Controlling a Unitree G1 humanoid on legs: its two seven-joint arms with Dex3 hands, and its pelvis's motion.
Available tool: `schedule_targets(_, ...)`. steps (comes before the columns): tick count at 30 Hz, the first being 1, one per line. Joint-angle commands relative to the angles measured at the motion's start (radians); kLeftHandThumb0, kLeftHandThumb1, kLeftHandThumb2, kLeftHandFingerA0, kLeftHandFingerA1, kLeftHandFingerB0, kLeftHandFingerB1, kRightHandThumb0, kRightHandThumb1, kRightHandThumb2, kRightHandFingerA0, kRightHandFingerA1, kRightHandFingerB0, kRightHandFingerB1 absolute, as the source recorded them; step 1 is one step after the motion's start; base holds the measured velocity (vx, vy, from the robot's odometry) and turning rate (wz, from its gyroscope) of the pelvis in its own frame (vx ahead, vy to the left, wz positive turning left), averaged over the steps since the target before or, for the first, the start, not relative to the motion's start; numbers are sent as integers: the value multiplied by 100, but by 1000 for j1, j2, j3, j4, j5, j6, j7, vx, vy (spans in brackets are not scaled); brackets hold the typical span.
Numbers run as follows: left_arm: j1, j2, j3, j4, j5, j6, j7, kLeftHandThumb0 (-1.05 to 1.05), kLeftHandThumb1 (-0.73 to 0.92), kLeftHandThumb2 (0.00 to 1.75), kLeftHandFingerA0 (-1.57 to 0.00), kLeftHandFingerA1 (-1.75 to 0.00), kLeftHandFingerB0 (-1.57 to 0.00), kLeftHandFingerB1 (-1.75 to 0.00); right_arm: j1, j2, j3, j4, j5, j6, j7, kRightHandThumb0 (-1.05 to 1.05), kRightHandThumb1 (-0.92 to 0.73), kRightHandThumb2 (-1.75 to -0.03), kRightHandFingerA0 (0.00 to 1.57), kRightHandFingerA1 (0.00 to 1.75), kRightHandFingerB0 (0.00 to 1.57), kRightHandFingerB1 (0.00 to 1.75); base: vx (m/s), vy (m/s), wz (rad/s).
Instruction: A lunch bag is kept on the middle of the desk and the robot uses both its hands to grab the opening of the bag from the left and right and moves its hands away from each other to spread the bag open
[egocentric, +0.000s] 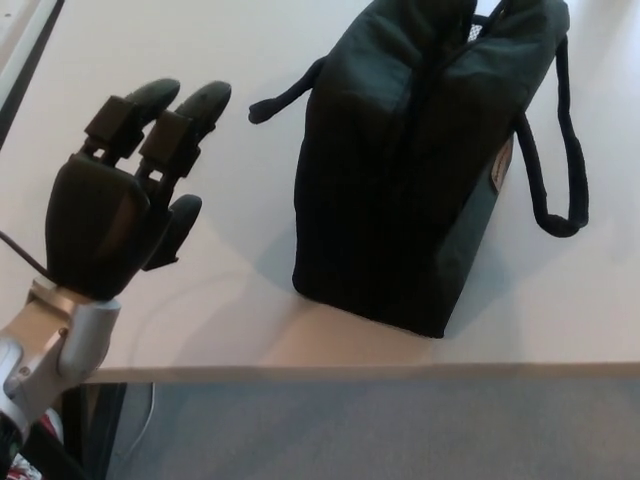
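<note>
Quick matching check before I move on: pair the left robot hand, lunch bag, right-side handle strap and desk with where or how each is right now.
Things:
1. left robot hand
2. lunch bag
3. right-side handle strap
4. desk

States:
A. pale surface, its front edge running across the bottom of the view
B. open, fingers apart, holding nothing, apart from the bag
C. dark, standing upright in the middle
D. looped down onto the desk beside the bag

Pairs: 1-B, 2-C, 3-D, 4-A

Bare desk between hand and bag
</note>
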Motion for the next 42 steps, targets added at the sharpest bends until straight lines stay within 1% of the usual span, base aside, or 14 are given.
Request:
schedule_targets(1, 375, 70, 143, -269, -274, -285, 10, 14, 39, 101, -21, -53, 0, -46, 1528, 395, -1193, -581, 312, -150, -339, -32, -66, -59, 68, 51, 48, 45, 0, 0, 0)
schedule_targets(3, 469, 83, 128, -340, -412, -360, -63, 18, 50, 91, -26, -38, -4, -26, 1674, 457, -1173, -632, 292, -153, -400, -32, -66, -59, 67, 52, 42, 42, 0, 0, -4)
schedule_targets(4, 575, 125, 145, -419, -384, -409, -26, 15, 57, 76, -23, -38, 0, -24, 1807, 393, -972, -651, 166, 51, -689, -30, -67, -60, 65, 50, 33, 37, 0, 0, 0)
schedule_targets(5, 641, 144, 167, -466, -365, -430, -3, 9, 53, 81, -21, -45, -6, -15, 1869, 371, -876, -655, 126, 118, -787, -30, -71, -61, 58, 46, 30, 34, 0, 0, 0)
schedule_targets(7, 782, 171, 242, -554, -332, -462, 35, 7, 59, 72, -30, -38, -3, -24, 1943, 387, -761, -650, 79, 133, -852, -28, -70, -61, 56, 43, 35, 35, 0, 0, 0)
schedule_targets(8, 827, 175, 272, -575, -323, -468, 43, 7, 52, 87, -27, -47, -5, -18, 1948, 392, -728, -642, 78, 111, -852, -26, -68, -60, 54, 41, 35, 33, 0, 0, 0)
schedule_targets(9, 928, 174, 344, -598, -298, -503, 67, 13, 53, 75, -37, -40, -6, -25, 1947, 369, -612, -629, 71, 130, -852, -31, -72, -62, 38, 35, 28, 31, 0, 0, 0)
schedule_targets(12, 1065, 163, 445, -609, -280, -567, 93, 18, 51, 73, -38, -44, -10, -23, 1943, 339, -437, -625, 55, 220, -852, -34, -71, -62, 34, 34, 24, 29, 0, 0, 0)
schedule_targets(13, 1132, 145, 478, -598, -276, -593, 106, 16, 40, 93, -29, -56, -2, -46, 1931, 367, -373, -608, 49, 221, -852, -35, -71, -62, 30, 33, 21, 28, 0, 0, 0)
schedule_targets(14, 1199, 138, 480, -586, -297, -620, 103, 20, 57, 70, -32, -39, -9, -27, 1911, 384, -304, -583, 45, 218, -852, -36, -72, -62, 24, 32, 17, 27, 0, 0, 0)
schedule_targets(18, 1359, 109, 448, -539, -340, -706, 100, 21, 60, 72, -28, -39, -9, -22, 1880, 441, -171, -513, 7, 262, -837, -37, -71, -62, 25, 32, 19, 28, 0, 0, 0)
schedule_targets(39, 1407, 92, 313, -528, -428, -653, -88, 0, 69, 60, -36, -36, -10, -25, 1979, 674, -261, -426, 30, 132, -661, -42, -72, -63, 16, 29, 11, 26, 0, 0, 0)
schedule_targets(40, 1389, 94, 273, -536, -474, -636, -117, 0, 69, 61, -34, -36, -10, -24, 1983, 686, -273, -414, 82, 89, -614, -29, -66, -112, 0, 50, 0, 50, 0, 0, 0)
schedule_targets(42, 1370, 96, 224, -561, -540, -593, -163, 1, 69, 62, -33, -35, -11, -23, 1993, 703, -284, -399, 163, 36, -532, -30, -66, -113, 0, 50, 0, 50, 0, 0, 0)
